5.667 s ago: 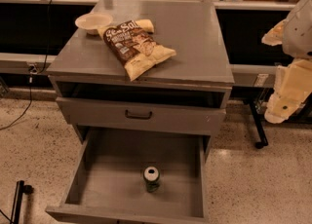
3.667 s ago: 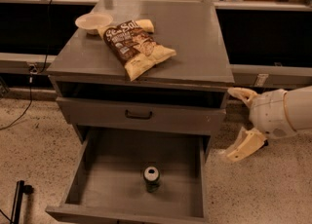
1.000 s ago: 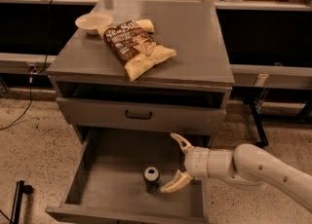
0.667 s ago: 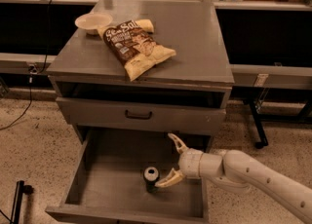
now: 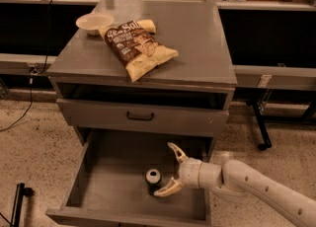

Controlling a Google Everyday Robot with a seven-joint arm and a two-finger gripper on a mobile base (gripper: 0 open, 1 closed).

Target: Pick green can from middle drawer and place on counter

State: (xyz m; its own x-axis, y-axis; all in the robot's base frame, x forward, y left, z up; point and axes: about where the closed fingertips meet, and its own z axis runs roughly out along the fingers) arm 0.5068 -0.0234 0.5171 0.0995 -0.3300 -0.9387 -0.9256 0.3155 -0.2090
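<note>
One green can (image 5: 153, 177) stands upright on the floor of the middle drawer (image 5: 111, 171), which is pulled out. The can sits a little right of centre and nearer the drawer's front edge than its back. Its silver lid faces up.

The end effector (image 5: 163, 170) is inside the drawer at the can's right side, at the end of an arm that comes in from the lower right. Its two fingers are spread wide, one behind the can and one in front of it near the front edge. The can lies in or just beside the mouth of that spread. Whether either finger touches it cannot be told.

Judgement: the step in hand is the approach to the grasp, and the can is not yet held. The next move calls for a slight advance to the left so the can sits squarely between the fingers. A closure and a straight lift clear of the drawer walls would follow.

Above the closed drawer front (image 5: 140, 117), the top surface (image 5: 202, 38) carries a chip bag (image 5: 138, 46) left of centre and a bowl (image 5: 94, 22) by its far left corner. The right side of the surface shows bare metal, which looks the likelier place to set the can.
</note>
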